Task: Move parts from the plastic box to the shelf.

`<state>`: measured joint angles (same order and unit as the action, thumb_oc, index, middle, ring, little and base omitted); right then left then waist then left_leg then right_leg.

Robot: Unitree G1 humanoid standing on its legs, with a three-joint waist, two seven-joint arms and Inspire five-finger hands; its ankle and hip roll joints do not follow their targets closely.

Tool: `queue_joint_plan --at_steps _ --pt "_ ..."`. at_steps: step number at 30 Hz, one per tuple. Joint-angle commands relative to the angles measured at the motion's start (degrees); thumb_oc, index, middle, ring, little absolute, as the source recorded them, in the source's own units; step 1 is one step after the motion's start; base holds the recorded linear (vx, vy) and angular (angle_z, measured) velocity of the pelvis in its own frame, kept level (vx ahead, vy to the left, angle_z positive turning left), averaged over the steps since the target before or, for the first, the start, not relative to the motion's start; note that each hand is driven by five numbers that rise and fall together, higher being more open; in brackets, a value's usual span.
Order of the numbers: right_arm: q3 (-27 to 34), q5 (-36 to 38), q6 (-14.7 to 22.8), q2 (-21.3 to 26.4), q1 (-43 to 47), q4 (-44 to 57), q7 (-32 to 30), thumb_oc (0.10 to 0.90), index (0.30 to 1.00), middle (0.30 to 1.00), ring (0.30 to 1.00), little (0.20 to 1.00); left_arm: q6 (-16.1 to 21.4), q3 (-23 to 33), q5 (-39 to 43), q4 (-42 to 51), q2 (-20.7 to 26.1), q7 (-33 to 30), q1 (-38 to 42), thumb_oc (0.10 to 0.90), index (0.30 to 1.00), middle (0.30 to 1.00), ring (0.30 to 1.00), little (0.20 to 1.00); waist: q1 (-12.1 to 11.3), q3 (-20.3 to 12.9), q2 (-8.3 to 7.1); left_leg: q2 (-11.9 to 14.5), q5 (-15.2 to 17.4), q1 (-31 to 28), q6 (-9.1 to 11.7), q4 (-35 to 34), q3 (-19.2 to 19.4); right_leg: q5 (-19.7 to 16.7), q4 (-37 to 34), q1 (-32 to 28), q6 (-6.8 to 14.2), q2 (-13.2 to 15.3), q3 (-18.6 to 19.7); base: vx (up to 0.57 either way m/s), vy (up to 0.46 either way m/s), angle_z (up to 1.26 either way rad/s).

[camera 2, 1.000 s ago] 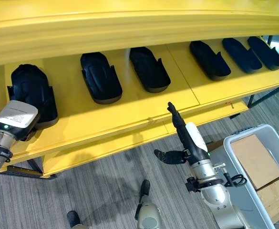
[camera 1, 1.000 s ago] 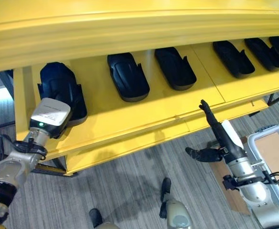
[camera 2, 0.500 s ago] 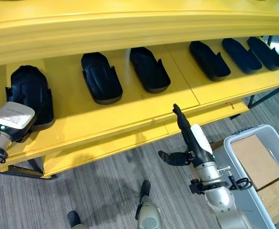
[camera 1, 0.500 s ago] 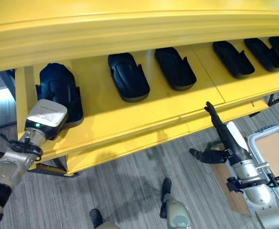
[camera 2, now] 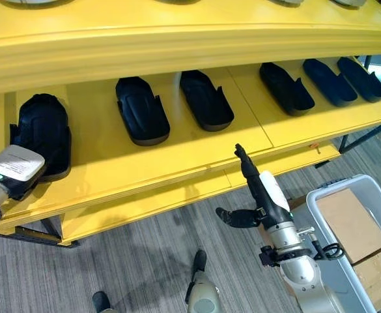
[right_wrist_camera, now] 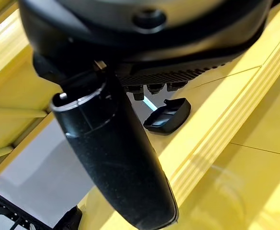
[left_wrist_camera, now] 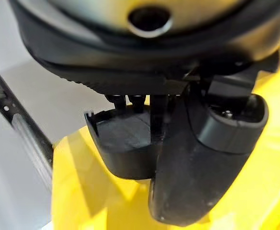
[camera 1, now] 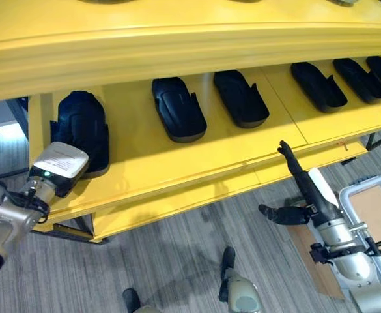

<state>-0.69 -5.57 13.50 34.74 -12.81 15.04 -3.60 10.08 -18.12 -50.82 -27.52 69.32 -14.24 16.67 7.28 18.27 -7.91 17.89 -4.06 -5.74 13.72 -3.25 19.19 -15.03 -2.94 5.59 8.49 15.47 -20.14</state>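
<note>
Several black moulded parts lie in a row on the yellow shelf [camera 1: 138, 156]. My left hand [camera 1: 58, 168] sits at the shelf's front left. Its straight fingers are at the near end of the leftmost part [camera 1: 79, 127], which rests on the shelf board. In the left wrist view the thumb [left_wrist_camera: 202, 167] stands beside that part [left_wrist_camera: 125, 143] without curling round it. My right hand [camera 1: 301, 179] hovers below the shelf's front edge, open and empty, fingers pointing up at it. The plastic box [camera 1: 356, 189] stands at the lower right.
More parts [camera 1: 177, 107] [camera 1: 241, 98] [camera 1: 317, 83] fill the shelf to the right. An upper yellow shelf lip [camera 1: 190, 45] overhangs them. Brown cardboard [camera 1: 376, 208] lies in the box. Grey carpet floor [camera 1: 177, 248] lies below, and a dark frame [camera 1: 66, 231] stands under the shelf's left end.
My left hand has moved to the left, while the leftmost part stays on the shelf. My right hand drifted slightly right. The view has shifted a little.
</note>
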Motion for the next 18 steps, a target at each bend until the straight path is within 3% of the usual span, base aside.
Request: queue_joint_plan --at_steps 1,9,18 --pt "7.73 1.25 4.59 -1.12 2.82 7.99 -1.72 0.9 1.0 1.0 1.0 1.0 -1.71 5.98 2.1 2.75 9.54 -1.81 2.37 0.9 1.0 1.0 1.0 1.0 -0.05 -2.28 -2.22 -1.65 2.07 0.66 -3.89 1.05 1.39 4.39 6.35 -4.06 6.51 8.18 -2.31 0.02 0.006 0.04" --pt "8.22 1.35 4.51 -1.18 2.33 8.0 -1.69 0.9 1.0 1.0 1.0 1.0 -2.05 7.41 3.12 3.05 7.29 -3.12 2.17 0.9 1.0 1.0 1.0 1.0 0.3 -2.54 -2.09 -1.66 2.15 0.7 -3.85 1.09 1.4 4.51 6.34 -4.01 6.51 8.09 -2.19 0.01 0.002 0.03" --pt "8.2 1.05 4.45 -0.69 2.3 8.01 -2.12 0.9 1.0 1.0 1.0 1.0 -2.15 4.25 2.99 1.66 5.44 -3.61 4.98 0.9 1.0 1.0 1.0 1.0 1.05 -2.56 -2.16 -1.81 2.39 0.63 -3.95 1.37 1.6 4.58 6.39 -3.94 6.51 7.89 -1.86 0.0 0.0 0.0"
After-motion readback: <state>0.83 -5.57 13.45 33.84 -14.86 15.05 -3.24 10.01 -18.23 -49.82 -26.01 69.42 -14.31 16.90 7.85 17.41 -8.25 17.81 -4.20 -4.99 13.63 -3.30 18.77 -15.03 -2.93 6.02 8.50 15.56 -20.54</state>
